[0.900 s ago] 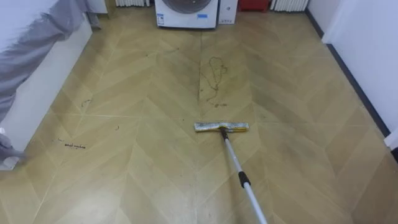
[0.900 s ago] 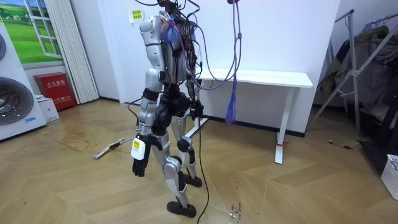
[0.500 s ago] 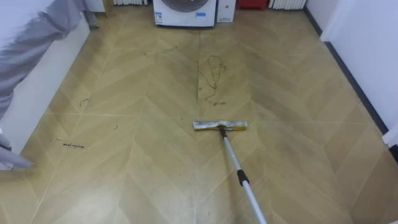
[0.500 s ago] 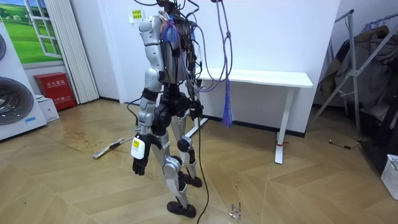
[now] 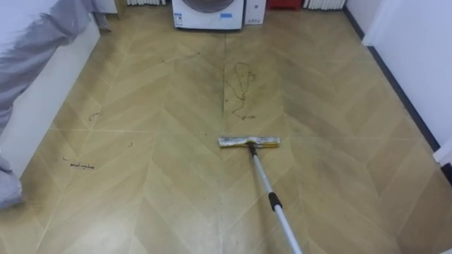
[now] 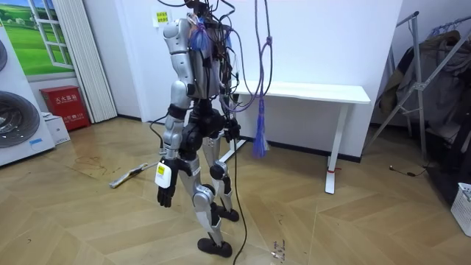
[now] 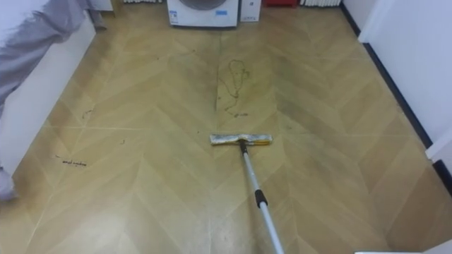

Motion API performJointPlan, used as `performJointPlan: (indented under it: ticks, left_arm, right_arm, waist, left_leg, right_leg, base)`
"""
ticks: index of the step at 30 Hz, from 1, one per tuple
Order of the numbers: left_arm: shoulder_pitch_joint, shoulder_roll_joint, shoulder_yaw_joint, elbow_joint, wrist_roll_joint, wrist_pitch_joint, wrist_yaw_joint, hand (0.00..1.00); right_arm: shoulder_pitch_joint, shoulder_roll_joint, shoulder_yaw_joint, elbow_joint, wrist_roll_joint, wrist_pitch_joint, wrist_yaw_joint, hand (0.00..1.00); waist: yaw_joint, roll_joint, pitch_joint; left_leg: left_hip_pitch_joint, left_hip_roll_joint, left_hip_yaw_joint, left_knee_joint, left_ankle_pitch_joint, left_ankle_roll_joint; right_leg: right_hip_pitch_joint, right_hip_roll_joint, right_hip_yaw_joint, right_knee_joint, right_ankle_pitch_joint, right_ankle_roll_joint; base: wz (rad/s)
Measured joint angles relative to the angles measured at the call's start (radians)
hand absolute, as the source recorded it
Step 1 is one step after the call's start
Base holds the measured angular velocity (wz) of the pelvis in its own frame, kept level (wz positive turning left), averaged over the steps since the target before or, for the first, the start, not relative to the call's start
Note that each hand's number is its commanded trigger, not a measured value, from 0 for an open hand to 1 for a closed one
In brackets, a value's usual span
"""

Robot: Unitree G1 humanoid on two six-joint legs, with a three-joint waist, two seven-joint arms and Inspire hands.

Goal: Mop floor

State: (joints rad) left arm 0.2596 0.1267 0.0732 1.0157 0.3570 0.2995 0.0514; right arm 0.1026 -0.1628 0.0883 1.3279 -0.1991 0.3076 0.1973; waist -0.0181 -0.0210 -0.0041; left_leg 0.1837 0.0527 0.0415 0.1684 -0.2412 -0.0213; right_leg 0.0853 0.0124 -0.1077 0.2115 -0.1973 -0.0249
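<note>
On herringbone wood floor (image 5: 155, 176), flat rectangular mop (image 5: 249, 142)

the mop (image 5: 249, 142) has its pole (image 5: 272, 201) cut off by the bottom edge. in the room view its head and lower pole show left of the robot's hand. the washing machine (image 5: 208, 13) is cut by the top edge, the bed (image 5: 49, 85) by the left. a grey blur (image 5: 7, 192) low at the left edge is too smeared to name. the dark floor marks (image 5: 79, 166) are too small to read.
</note>
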Motion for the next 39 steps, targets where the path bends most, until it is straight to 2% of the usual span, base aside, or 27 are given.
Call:
performJointPlan:
  ticks: [9,13,15,17,19,20,25,27,30,33,34,35,36,37,38,39]
  left_arm:
    - [-0.021,0.0,-0.003,0.0,0.006,0.0,0.007,0.0]
    - [-0.074,0.001,-0.018,0.045,0.006,-0.002,0.011,0.0]
    - [-0.104,0.001,-0.019,0.059,0.007,-0.002,0.012,0.0]
    - [-0.136,0.001,-0.02,0.073,0.006,-0.022,0.015,0.0]
    - [-0.156,0.001,-0.02,0.076,0.006,-0.028,0.019,0.0]
    - [-0.167,0.001,-0.026,0.081,0.006,-0.032,0.023,0.0]
    - [-0.196,0.001,-0.037,0.106,0.009,-0.039,0.041,0.0]
    - [-0.197,-0.001,-0.04,0.107,0.008,-0.039,0.052,0.0]
    - [-0.187,-0.004,-0.041,0.112,-0.012,-0.038,0.069,0.0]
    - [-0.189,-0.006,-0.051,0.126,-0.052,-0.038,0.097,0.0]
    - [-0.188,-0.005,-0.068,0.125,-0.082,-0.04,0.109,0.0]
    - [-0.189,-0.004,-0.091,0.124,-0.113,-0.041,0.118,0.0]
    - [-0.189,-0.004,-0.102,0.124,-0.127,-0.042,0.123,0.0]
    - [-0.191,-0.004,-0.12,0.129,-0.152,-0.044,0.135,0.0]
    - [-0.197,-0.004,-0.134,0.135,-0.179,-0.046,0.141,0.0]
    - [-0.195,-0.003,-0.149,0.136,-0.202,-0.046,0.148,0.0]
  right_arm:
    - [-0.012,0.0,0.0,-0.011,0.021,-0.001,-0.015,1.0]
    - [-0.049,-0.001,0.001,-0.007,0.032,-0.001,-0.037,1.0]
    - [-0.061,0.0,0.002,-0.007,0.041,-0.005,-0.051,1.0]
    - [-0.081,0.0,0.008,-0.007,0.049,-0.013,-0.067,1.0]
    - [-0.09,0.0,0.008,-0.007,0.061,-0.023,-0.078,1.0]
    - [-0.093,0.0,0.008,-0.007,0.072,-0.028,-0.09,1.0]
    - [-0.094,-0.006,0.008,0.002,0.125,-0.054,-0.131,1.0]
    - [-0.089,-0.012,0.009,0.02,0.162,-0.058,-0.136,1.0]
    - [-0.078,-0.023,0.027,0.035,0.224,-0.058,-0.147,1.0]
    - [-0.064,-0.032,0.055,0.035,0.284,-0.062,-0.167,1.0]
    - [-0.056,-0.035,0.074,0.035,0.308,-0.068,-0.176,1.0]
    - [-0.056,-0.036,0.088,0.035,0.328,-0.069,-0.188,1.0]
    - [-0.058,-0.035,0.089,0.036,0.334,-0.073,-0.194,1.0]
    - [-0.068,-0.034,0.089,0.038,0.335,-0.08,-0.203,1.0]
    - [-0.095,-0.033,0.087,0.055,0.336,-0.082,-0.213,1.0]
    - [-0.114,-0.033,0.087,0.071,0.333,-0.087,-0.219,1.0]
  waist:
    - [-0.001,-0.001,-0.0012]
    - [-0.001,0.0,0.0001]
    - [-0.001,0.001,0.0046]
    - [-0.001,0.004,0.0088]
    - [-0.002,-0.004,0.0119]
    - [-0.003,-0.003,0.0174]
    - [-0.002,0.0,0.0195]
    - [-0.002,0.007,0.0207]
    - [0.014,0.018,0.0158]
    - [0.026,0.027,0.0148]
    - [0.045,0.037,0.0107]
    - [0.058,0.04,0.0111]
    - [0.063,0.042,0.012]
    - [0.069,0.045,0.0117]
    - [0.082,0.044,0.0125]
    - [0.088,0.045,0.0118]
  left_leg:
    - [-0.086,-0.01,-0.002,0.033,0.0,0.0]
    - [-0.178,-0.015,-0.001,0.075,0.0,0.0]
    - [-0.216,-0.017,-0.002,0.091,0.0,0.0]
    - [-0.272,-0.022,-0.001,0.112,0.0,0.001]
    - [-0.32,-0.029,-0.001,0.142,0.0,0.001]
    - [-0.353,-0.031,-0.001,0.165,0.0,0.0]
    - [-0.53,-0.046,-0.014,0.297,-0.002,0.001]
    - [-0.597,-0.046,-0.02,0.361,-0.013,0.001]
    - [-0.693,-0.044,-0.032,0.468,-0.056,-0.005]
    - [-0.778,-0.048,-0.051,0.605,-0.116,-0.01]
    - [-0.815,-0.043,-0.058,0.67,-0.144,-0.011]
    - [-0.851,-0.031,-0.058,0.734,-0.167,-0.015]
    - [-0.867,-0.029,-0.059,0.767,-0.178,-0.018]
    - [-0.893,-0.027,-0.061,0.812,-0.201,-0.018]
    - [-0.923,-0.023,-0.065,0.882,-0.207,-0.02]
    - [-0.945,-0.018,-0.065,0.929,-0.199,-0.025]
  right_leg:
    - [-0.087,-0.015,-0.007,0.04,-0.003,0.003]
    - [-0.175,-0.025,-0.007,0.085,-0.004,0.002]
    - [-0.215,-0.029,-0.008,0.106,-0.004,-0.003]
    - [-0.281,-0.038,-0.009,0.151,-0.012,-0.008]
    - [-0.336,-0.049,-0.008,0.192,-0.022,-0.011]
    - [-0.367,-0.054,-0.008,0.211,-0.025,-0.012]
    - [-0.521,-0.077,-0.021,0.305,-0.041,-0.021]
    - [-0.571,-0.079,-0.018,0.346,-0.054,-0.023]
    - [-0.661,-0.088,-0.02,0.446,-0.089,-0.027]
    - [-0.741,-0.098,-0.029,0.581,-0.149,-0.038]
    - [-0.77,-0.098,-0.035,0.632,-0.171,-0.042]
    - [-0.798,-0.094,-0.036,0.688,-0.191,-0.049]
    - [-0.813,-0.094,-0.038,0.717,-0.203,-0.051]
    - [-0.84,-0.095,-0.039,0.768,-0.233,-0.048]
    - [-0.862,-0.087,-0.024,0.817,-0.256,-0.059]
    - [-0.871,-0.072,-0.014,0.836,-0.267,-0.066]
  base:
    - [0.01]
    - [0.0]
    - [0.0]
    - [0.0]
    - [0.04]
    - [0.08]
    - [0.13]
    - [0.21]
    - [0.06]
    - [0.12]
    - [0.0]
    - [0.0]
    - [0.0]
    - [0.03]
    - [0.0]
    - [-0.15]
